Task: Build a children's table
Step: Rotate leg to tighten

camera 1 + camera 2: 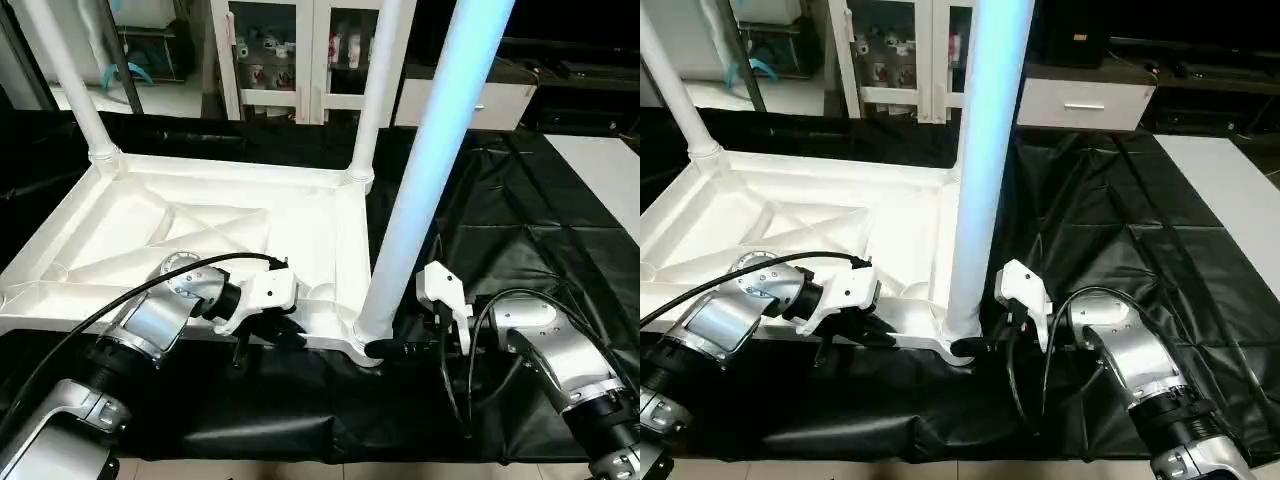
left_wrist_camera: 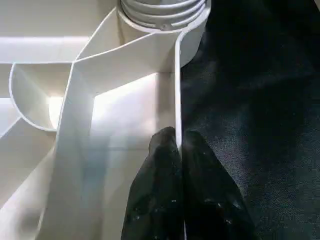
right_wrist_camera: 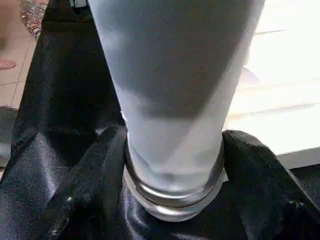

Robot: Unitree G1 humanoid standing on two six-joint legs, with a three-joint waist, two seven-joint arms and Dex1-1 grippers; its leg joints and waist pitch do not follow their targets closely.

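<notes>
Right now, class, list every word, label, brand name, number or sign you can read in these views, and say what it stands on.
None can be read.
Table top: plain white ribs, no print.
Legs, such as the near leg: plain, no marking.
Items inside the cabinet: any labels are too small and blurred to read.
Left pincer and right pincer: black fingers, no lettering.

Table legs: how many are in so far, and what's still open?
Three legs stand in the upturned tabletop: far left leg, far right leg, near right leg. In hand: the right end effector straddles the near right leg's base, and the left end effector pinches the tabletop's edge. Left: the near left corner, out of view.
</notes>
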